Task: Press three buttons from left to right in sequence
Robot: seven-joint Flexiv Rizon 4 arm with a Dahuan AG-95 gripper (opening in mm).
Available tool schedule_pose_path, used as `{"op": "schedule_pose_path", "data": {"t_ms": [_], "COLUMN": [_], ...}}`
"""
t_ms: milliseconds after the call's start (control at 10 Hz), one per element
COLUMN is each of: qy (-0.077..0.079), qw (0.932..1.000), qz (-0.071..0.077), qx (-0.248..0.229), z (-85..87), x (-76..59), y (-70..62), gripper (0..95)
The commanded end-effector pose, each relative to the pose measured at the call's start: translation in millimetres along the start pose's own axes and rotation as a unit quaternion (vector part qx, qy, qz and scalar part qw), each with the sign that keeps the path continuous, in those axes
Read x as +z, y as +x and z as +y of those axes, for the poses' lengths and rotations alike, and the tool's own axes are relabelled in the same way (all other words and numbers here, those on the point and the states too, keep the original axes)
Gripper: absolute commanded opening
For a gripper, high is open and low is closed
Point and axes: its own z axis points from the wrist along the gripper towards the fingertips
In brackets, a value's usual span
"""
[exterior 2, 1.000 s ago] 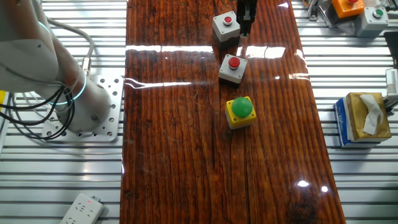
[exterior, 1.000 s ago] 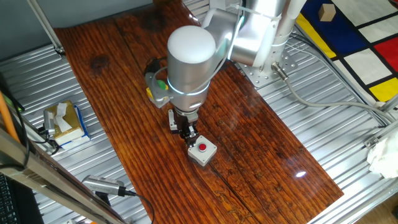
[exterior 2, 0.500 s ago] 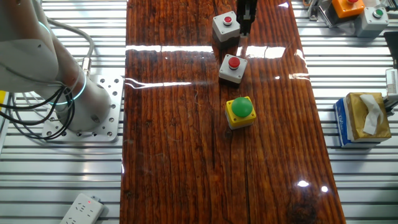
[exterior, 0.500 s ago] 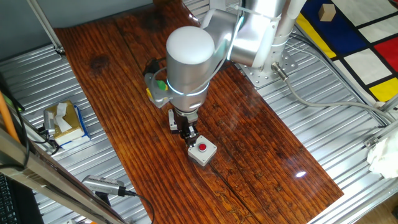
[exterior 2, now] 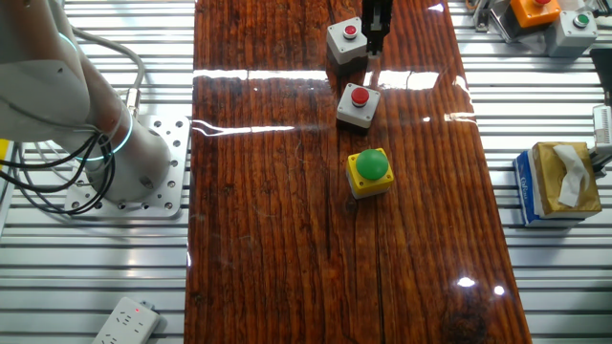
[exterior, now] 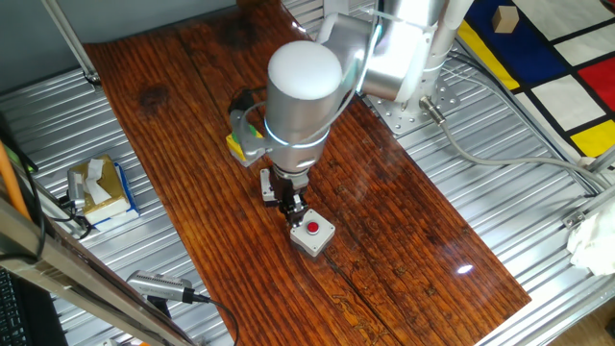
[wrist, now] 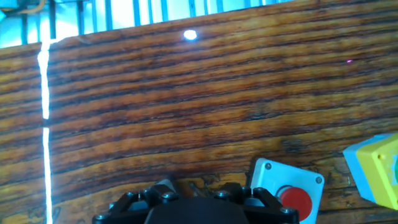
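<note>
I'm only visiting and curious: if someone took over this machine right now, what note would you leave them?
Claw: beside the light grey button box, not over its red cap; open or shut cannot be told.
Buttons: one row on the wooden board, with the grey box at one end, the white-and-black box in the middle and the yellow box at the other end.
Done: no press is shown.
Left: check which are pressed, then finish the sequence.

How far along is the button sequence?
Done: nothing visible proves any press. In hand: the gripper hangs by the grey box at the row's end, not visibly on its red cap. Left: seemingly that cap; the white-and-black box and yellow box stand apart.
</note>
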Motion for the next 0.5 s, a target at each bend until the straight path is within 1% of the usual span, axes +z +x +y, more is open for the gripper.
{"op": "schedule_pose_path", "data": {"t_ms": [100, 200, 500], "qy": [0.001, 0.000, -0.001], "qw": [0.9993, 0.9982, 0.9955], "qz": [0.009, 0.011, 0.014], "qx": [-0.036, -0.059, -0.094], "z": [1.7, 1.7, 1.7], "x": [0.6, 0.6, 0.6], "y": [-1.1, -1.1, -1.1], "gripper": [57.0, 57.0, 57.0]}}
